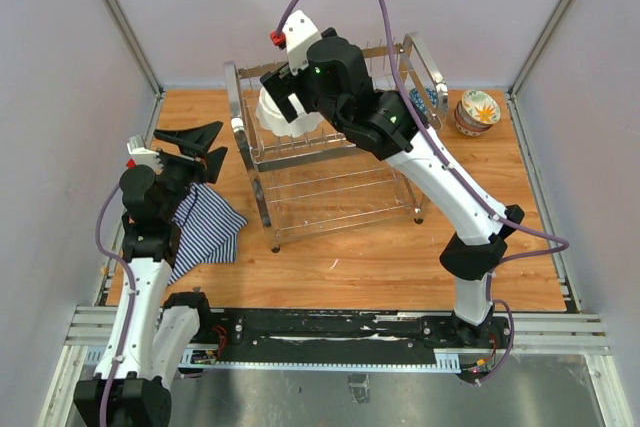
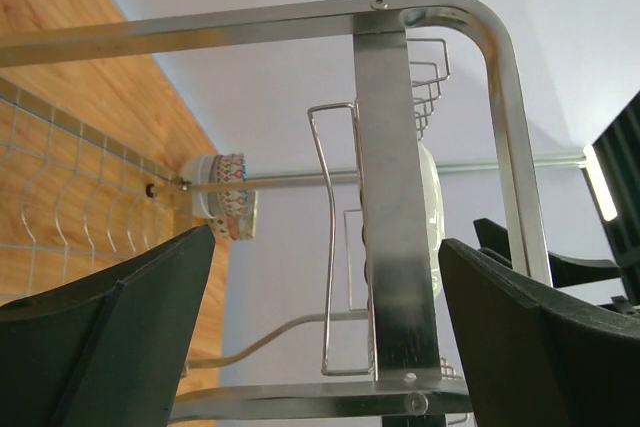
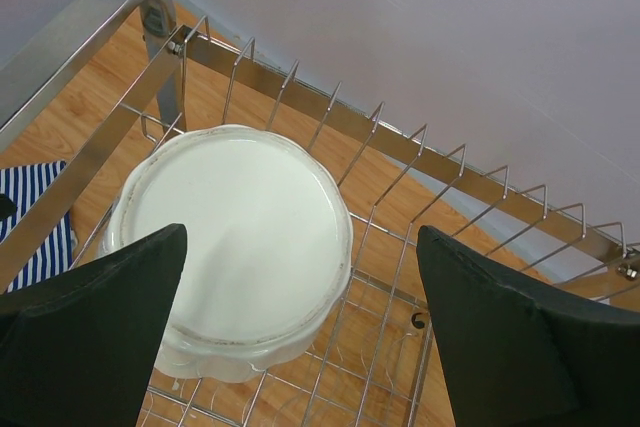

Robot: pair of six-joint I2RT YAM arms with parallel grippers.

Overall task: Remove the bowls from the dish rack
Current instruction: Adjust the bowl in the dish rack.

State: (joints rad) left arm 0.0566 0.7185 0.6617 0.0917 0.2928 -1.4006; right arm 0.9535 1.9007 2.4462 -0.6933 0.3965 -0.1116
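On the rack's upper tier, left end, a white bowl lay upside down; the right jaws hung spread above it, likely to straddle it; the left jaws stood spread, empty.

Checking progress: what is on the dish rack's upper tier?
A large white bowl lies upside down on the dish rack, below the open right hand. That arm covers the tier's middle.
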